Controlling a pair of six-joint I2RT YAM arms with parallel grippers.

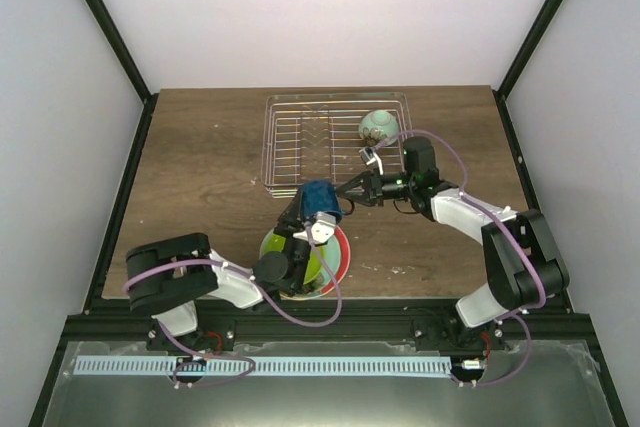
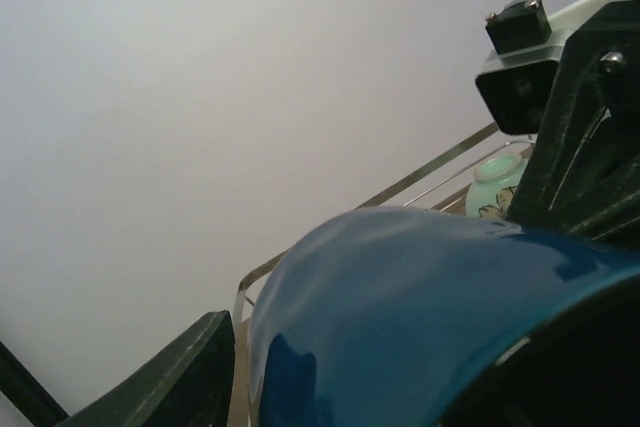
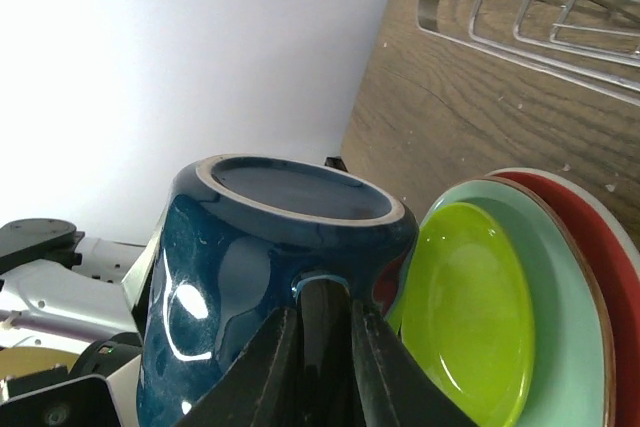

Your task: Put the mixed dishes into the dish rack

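The dark-blue mug hangs tilted above the table, just in front of the dish rack. My right gripper is shut on the mug's handle. My left gripper has its jaws spread around the mug's body, and a thin gap shows beside its left finger. The mint-green bowl lies in the rack's right part. Below the mug is a stack with the lime-green plate on a pale plate on the red plate. No peach-tan plate shows clearly.
The rack's front wire edge lies close behind the mug. Black frame posts and white walls enclose the wooden table. The right arm reaches across from the right, in front of the rack.
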